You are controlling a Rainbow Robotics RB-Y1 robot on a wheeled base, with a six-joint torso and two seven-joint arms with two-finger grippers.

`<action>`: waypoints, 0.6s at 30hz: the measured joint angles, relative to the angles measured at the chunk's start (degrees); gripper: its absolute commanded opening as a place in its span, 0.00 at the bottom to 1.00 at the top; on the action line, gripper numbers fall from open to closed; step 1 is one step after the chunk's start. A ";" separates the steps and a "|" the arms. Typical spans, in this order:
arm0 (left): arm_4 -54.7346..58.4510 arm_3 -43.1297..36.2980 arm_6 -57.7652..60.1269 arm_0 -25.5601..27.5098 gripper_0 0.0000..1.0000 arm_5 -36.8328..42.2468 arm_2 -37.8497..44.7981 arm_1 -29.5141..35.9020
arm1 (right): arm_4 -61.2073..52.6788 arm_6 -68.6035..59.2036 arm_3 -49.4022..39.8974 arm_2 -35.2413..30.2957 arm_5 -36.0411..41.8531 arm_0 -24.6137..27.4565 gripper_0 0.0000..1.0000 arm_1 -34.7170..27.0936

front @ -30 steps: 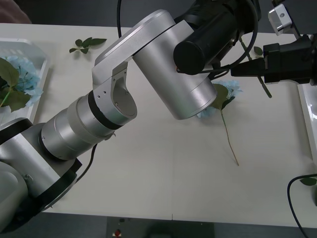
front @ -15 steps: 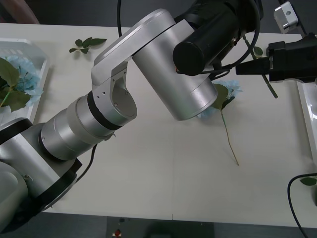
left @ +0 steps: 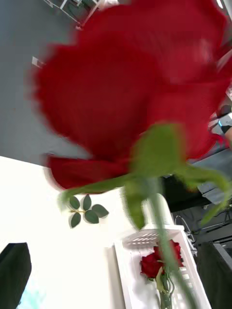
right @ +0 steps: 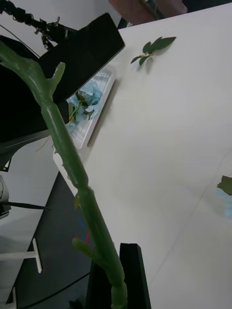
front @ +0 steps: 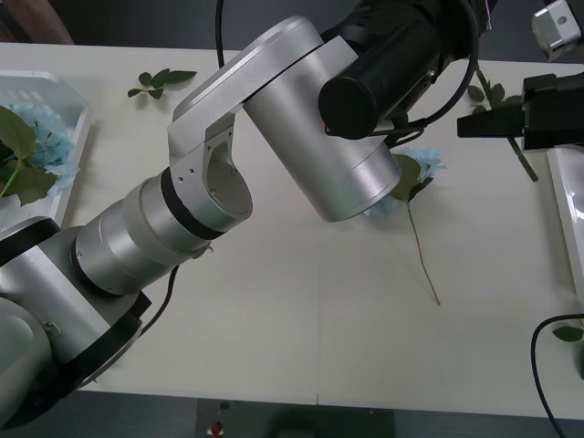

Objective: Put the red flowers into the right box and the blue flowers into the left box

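My right gripper (front: 474,125) is at the far right of the table, shut on the green stem of a red flower (front: 526,167); in the right wrist view that stem (right: 72,159) rises from between the black fingers (right: 134,275). The left wrist view has the flower's red head (left: 130,82) close up, above the open left gripper (left: 113,256). The right box (left: 145,239) holds two red flowers (left: 162,258). The left box (front: 78,128) holds blue flowers (front: 41,137). Another blue flower (front: 415,173) lies on the table beneath the left arm.
My left arm (front: 301,137) stretches across the table from near left to far right and hides much of it. A loose leaf sprig (front: 162,80) lies at the far left. The right box's rim (front: 566,219) shows at the right edge, with a black cable (front: 547,365) below.
My right gripper has moved to the right with the stem, closer to the right box. The left arm has stayed put.
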 measured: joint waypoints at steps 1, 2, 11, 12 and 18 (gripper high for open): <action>0.00 0.00 0.00 0.00 1.00 0.00 0.00 0.00 | -0.03 0.00 0.00 -0.91 0.63 0.00 0.00 0.00; 0.00 0.00 0.00 0.00 1.00 0.00 0.00 0.00 | -0.03 0.00 0.00 -1.76 1.26 0.00 0.00 0.00; 0.08 -0.74 0.00 0.24 1.00 -0.14 -1.32 0.58 | -0.14 -0.10 0.01 -7.30 5.67 0.00 0.00 -0.04; 0.64 -1.41 0.00 0.58 1.00 -0.36 -1.28 1.14 | -0.14 -0.13 0.07 -7.91 5.95 0.01 0.00 -0.07; 15.92 -8.51 -6.56 6.27 1.00 -1.72 3.77 6.85 | -0.90 -0.17 3.32 -11.99 7.28 0.52 0.00 -2.77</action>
